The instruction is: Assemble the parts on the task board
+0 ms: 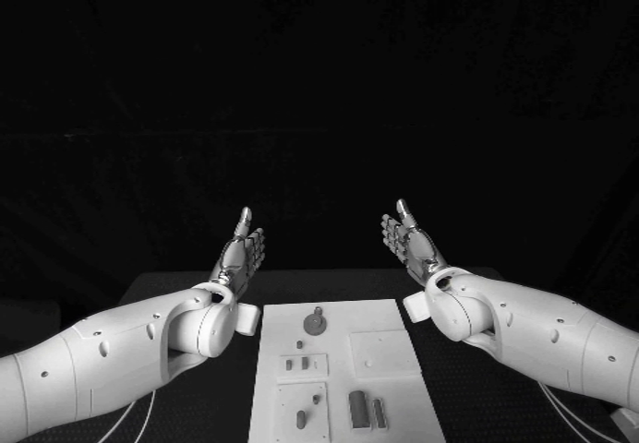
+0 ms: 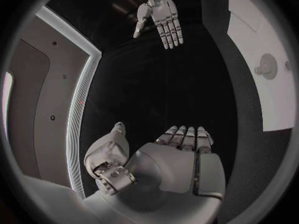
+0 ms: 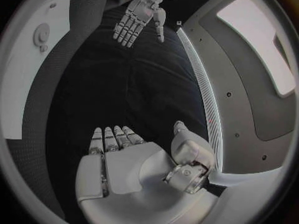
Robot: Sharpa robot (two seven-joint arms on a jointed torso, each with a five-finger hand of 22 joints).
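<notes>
The white task board [image 1: 386, 318] lies in the middle of the black table, between my two arms. On it sit a round grey part [image 1: 316, 324], small dark parts [image 1: 302, 364] in the middle, and two grey pieces [image 1: 367, 409] lying flat near the front. My left hand [image 1: 240, 256] is raised above the table left of the board, fingers straight and apart, holding nothing; it shows too in the left wrist view [image 2: 181, 157]. My right hand [image 1: 413, 245] mirrors it right of the board, also flat and empty [image 3: 118, 157]. Each wrist view shows the other hand opposite [image 2: 161, 15] [image 3: 137, 17].
The board's edge with the round part [image 2: 268, 65] shows in the left wrist view, and again in the right wrist view [image 3: 42, 34]. Black table surface [image 1: 174, 286] stretches on both sides of the board.
</notes>
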